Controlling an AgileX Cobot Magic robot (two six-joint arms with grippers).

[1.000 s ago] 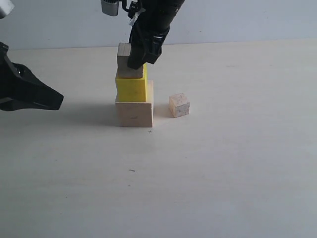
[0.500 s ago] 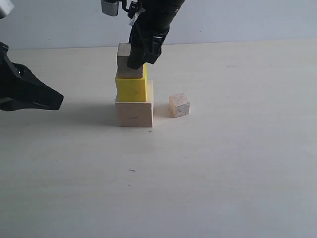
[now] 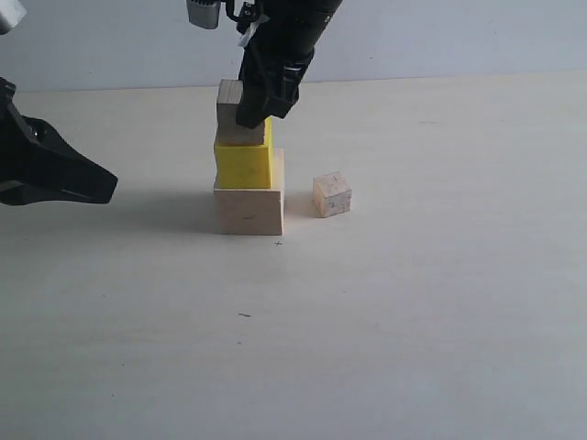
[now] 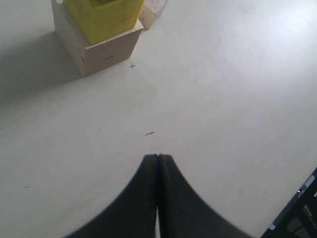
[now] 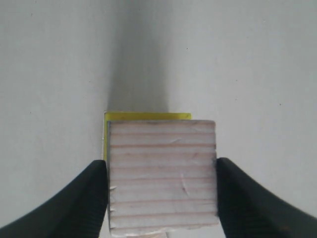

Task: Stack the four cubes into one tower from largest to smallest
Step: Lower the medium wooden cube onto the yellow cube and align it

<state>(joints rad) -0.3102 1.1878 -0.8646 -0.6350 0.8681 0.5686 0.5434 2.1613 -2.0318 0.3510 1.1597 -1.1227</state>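
A tower stands mid-table: the large pale wooden cube (image 3: 249,209) at the bottom, the yellow cube (image 3: 243,165) on it, and the medium wooden cube (image 3: 229,105) on top. My right gripper (image 3: 252,115) reaches down from above and is shut on the medium cube (image 5: 162,171), one finger against each side. An edge of the yellow cube (image 5: 148,115) shows beneath it. The smallest wooden cube (image 3: 331,194) sits alone on the table just right of the tower. My left gripper (image 3: 110,188) hovers at the far left, shut and empty (image 4: 158,157).
The pale table (image 3: 413,321) stretches wide in front of and to the right of the tower. A small dark mark (image 3: 244,315) lies on it near the front. A light wall runs along the back.
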